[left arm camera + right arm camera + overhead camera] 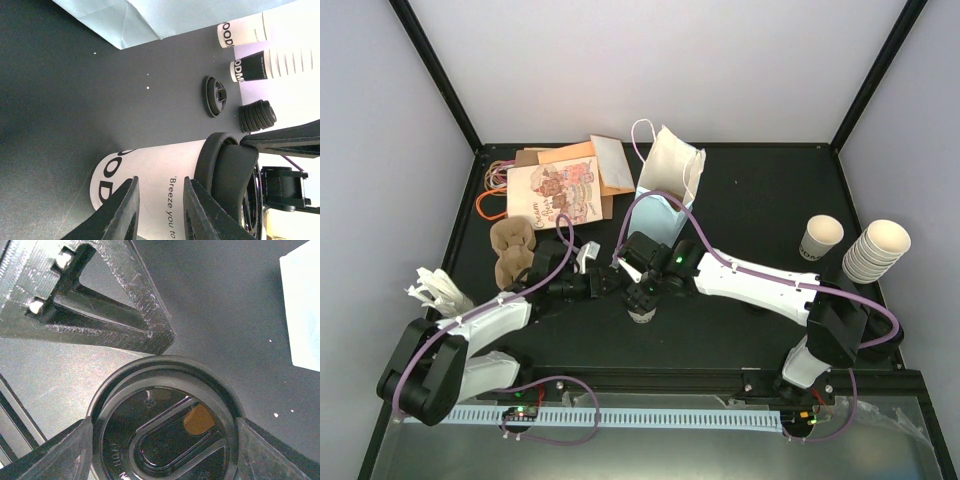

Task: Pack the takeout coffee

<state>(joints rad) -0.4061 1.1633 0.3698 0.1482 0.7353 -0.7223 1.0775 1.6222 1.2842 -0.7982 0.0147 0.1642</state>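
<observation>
Two grippers: both were at one cup, mid-table.
Right gripper [162, 440]: clamped from above on the takeout coffee [642, 312], one finger at either side of its black lid rim.
Left gripper [160, 207]: jaws narrowed yet parted, nothing between them; tips at the cup wall from ten o'clock; contact could not be told.
Takeout coffee: stood upright on the table [770, 190], lid on, not yet bagged.
Paper bag [665, 185]: at twelve o'clock of the cup, mouth open.
Handling advice: draw the left fingers clear first; lift straight up, cup level; lower through the middle of the bag mouth.
Risk: under a rim-only hold, the lid might pull off.
</observation>
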